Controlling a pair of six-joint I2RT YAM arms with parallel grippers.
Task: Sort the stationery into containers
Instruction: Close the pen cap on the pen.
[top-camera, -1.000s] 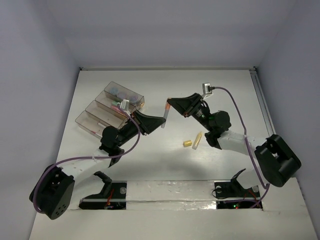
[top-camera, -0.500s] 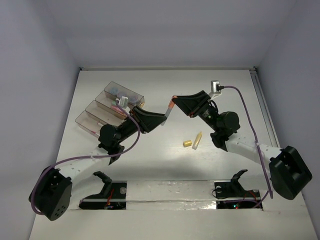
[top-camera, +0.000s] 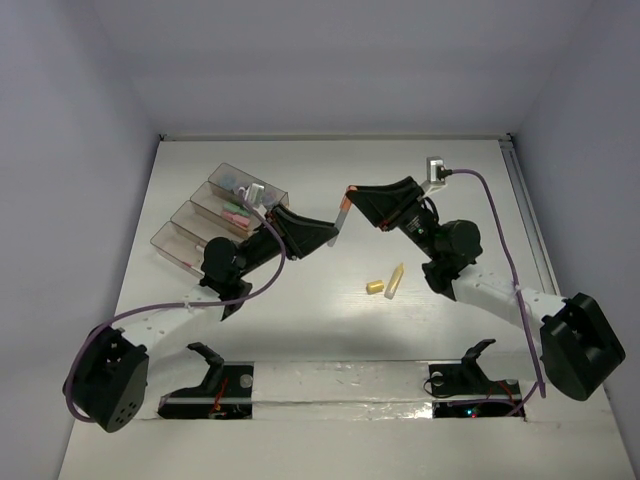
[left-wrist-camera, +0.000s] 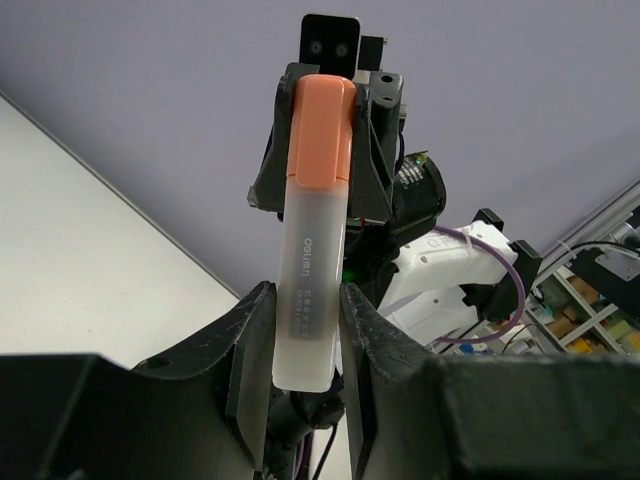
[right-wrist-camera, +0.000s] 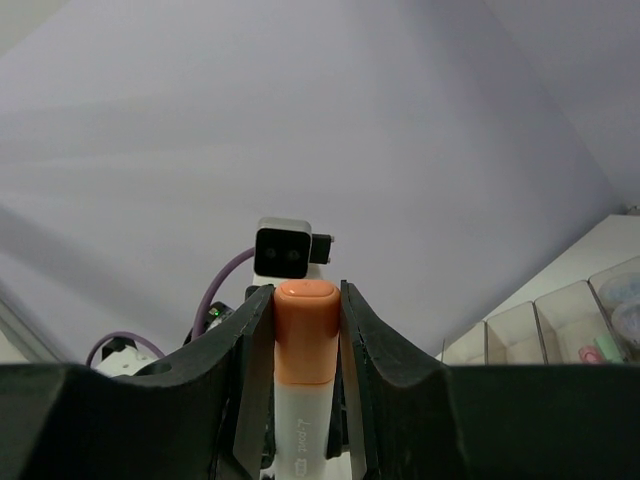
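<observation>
A white highlighter stick with an orange cap (top-camera: 340, 217) hangs in the air above the table's middle, held from both ends. My left gripper (top-camera: 331, 233) is shut on its white body (left-wrist-camera: 312, 300). My right gripper (top-camera: 351, 196) is shut on its orange cap (right-wrist-camera: 305, 335). Four clear smoky containers (top-camera: 176, 247) stand in a row at the back left. The farthest one (top-camera: 268, 194) holds blue-grey discs, and the one beside it (top-camera: 222, 203) holds pink and green sticks. A yellow stub (top-camera: 375, 287) and a pale yellow stick (top-camera: 396, 279) lie on the table under the right arm.
The white table (top-camera: 330, 330) is walled at the back and sides. A rail (top-camera: 525, 215) runs along its right edge. Both arm bases and their cables sit at the near edge.
The right gripper carried the orange-capped stick slightly right and back. The left gripper rose with it, still shut on its white lower end.
</observation>
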